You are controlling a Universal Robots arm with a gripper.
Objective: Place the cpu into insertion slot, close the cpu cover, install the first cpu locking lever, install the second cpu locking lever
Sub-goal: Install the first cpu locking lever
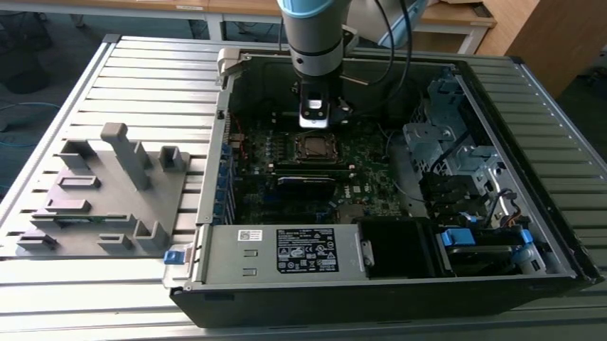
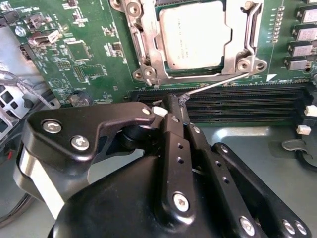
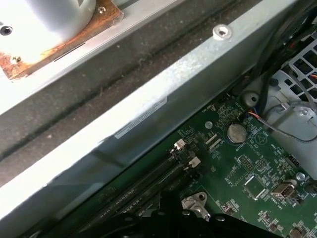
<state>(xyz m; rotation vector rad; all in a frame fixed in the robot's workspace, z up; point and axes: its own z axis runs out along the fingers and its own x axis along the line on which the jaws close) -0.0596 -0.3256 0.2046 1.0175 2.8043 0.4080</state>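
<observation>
In the second wrist view the cpu [image 2: 195,34] lies flat in the insertion slot [image 2: 252,29], silvery face up. The cpu cover [image 2: 148,47] is down around it, framing its edges. A thin wire locking lever [image 2: 218,83] runs slanting from the socket's corner to its hooked end, which touches the tips of my gripper [image 2: 176,105]. The black fingers [image 2: 171,129] are pressed together with no gap; whether they pinch the wire I cannot tell. In the exterior view the gripper [image 1: 316,122] hangs inside the open case, just behind the socket [image 1: 313,147].
Long black memory slots [image 2: 233,104] run beside the socket, under the fingertips. The case's metal wall [image 3: 148,119] stands close behind the arm. A drive cage [image 1: 446,149] and cables fill the exterior view's right. A grey fixture [image 1: 104,192] sits outside the case on the exterior view's left.
</observation>
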